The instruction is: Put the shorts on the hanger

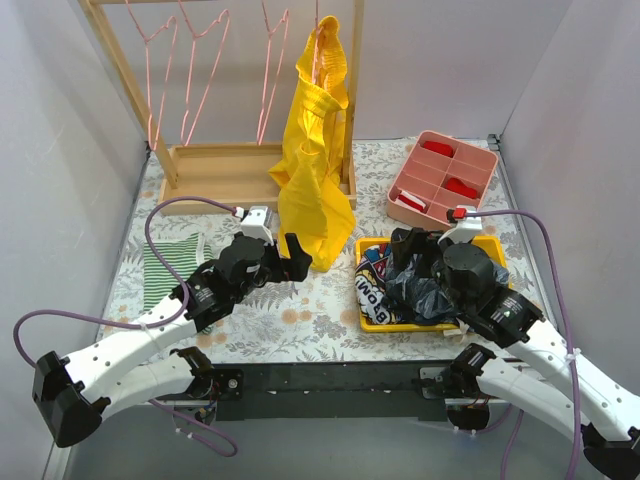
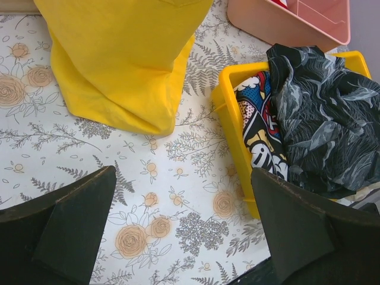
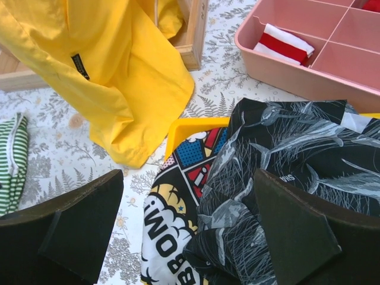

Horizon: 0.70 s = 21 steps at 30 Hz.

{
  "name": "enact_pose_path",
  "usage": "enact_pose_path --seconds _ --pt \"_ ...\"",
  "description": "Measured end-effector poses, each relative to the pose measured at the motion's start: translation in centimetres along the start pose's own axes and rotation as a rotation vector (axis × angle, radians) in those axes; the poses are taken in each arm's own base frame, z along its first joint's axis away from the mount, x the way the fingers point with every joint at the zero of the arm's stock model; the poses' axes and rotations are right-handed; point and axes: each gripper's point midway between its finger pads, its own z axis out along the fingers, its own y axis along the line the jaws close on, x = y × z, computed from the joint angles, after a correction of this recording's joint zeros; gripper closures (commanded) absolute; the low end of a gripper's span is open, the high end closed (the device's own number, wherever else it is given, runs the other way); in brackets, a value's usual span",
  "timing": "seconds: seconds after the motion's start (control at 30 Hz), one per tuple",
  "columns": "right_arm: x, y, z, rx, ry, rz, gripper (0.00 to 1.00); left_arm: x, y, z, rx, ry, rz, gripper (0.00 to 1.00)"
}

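The shorts [image 1: 428, 287], black with a pale grey leafy print, lie crumpled in a yellow bin [image 1: 361, 300] at the right. They also show in the left wrist view [image 2: 326, 119] and the right wrist view [image 3: 297, 160]. Several pink wire hangers [image 1: 200, 70] hang on the wooden rack at the back left. My left gripper [image 1: 285, 260] is open and empty over the flowered tablecloth [image 2: 184, 237], left of the bin. My right gripper [image 1: 410, 250] is open just above the shorts and the comic-print cloth [image 3: 187, 231], holding nothing.
A yellow garment [image 1: 315, 170] hangs from the rack down to the table between the arms. A comic-print cloth [image 1: 375, 285] lies in the bin beside the shorts. A pink compartment tray [image 1: 443, 178] stands at the back right. A green striped cloth [image 1: 165, 265] lies at the left.
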Motion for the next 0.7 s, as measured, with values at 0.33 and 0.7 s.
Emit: enact_pose_path --seconds 0.33,0.7 --pt "2.0 -1.9 0.5 0.092 0.086 -0.105 0.02 -0.9 -0.3 -0.9 0.022 -0.031 0.004 0.02" --pt "1.2 -4.1 0.6 0.237 0.105 -0.147 0.02 -0.8 -0.4 -0.9 0.034 -0.025 0.012 0.02"
